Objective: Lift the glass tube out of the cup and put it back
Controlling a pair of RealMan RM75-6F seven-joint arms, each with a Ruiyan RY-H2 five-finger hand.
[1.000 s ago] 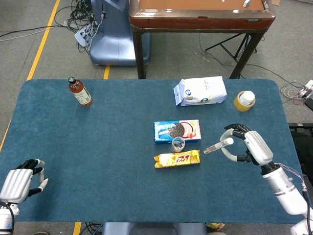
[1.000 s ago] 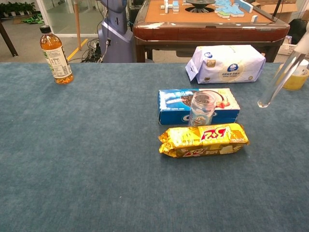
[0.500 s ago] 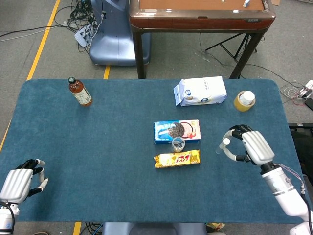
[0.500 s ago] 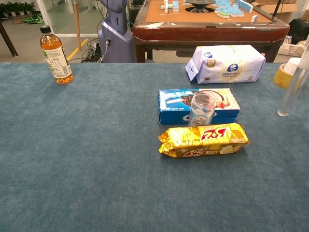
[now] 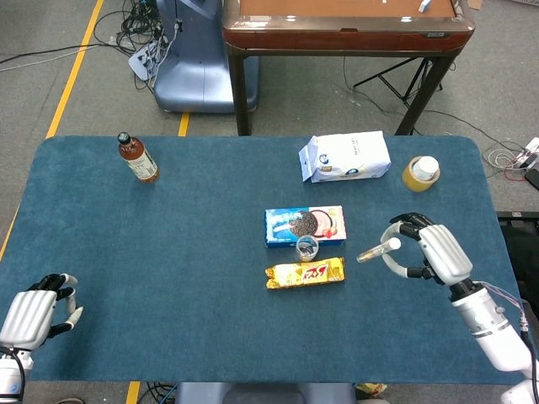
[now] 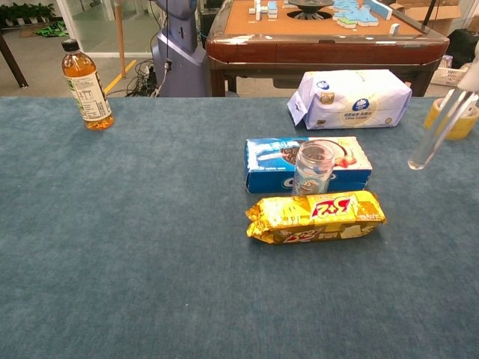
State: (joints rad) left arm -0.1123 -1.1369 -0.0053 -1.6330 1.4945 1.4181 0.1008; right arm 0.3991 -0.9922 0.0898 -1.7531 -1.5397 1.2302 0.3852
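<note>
Holding: right hand (image 5: 429,250) grips the glass tube (image 5: 376,249) at its upper end, fingers curled round it
Glass tube: tilted, in the air to the right of the cup (image 5: 307,247), lower tip toward the cup, well apart from it
Cup: upright between the blue cookie box (image 5: 305,225) and the yellow snack pack (image 5: 306,273)
Left hand (image 5: 35,311): at the table's (image 5: 194,244) near left corner, fingers loosely apart, holding nothing
Far side: 1 tea bottle (image 5: 136,157), 1 white bag (image 5: 344,156)
</note>
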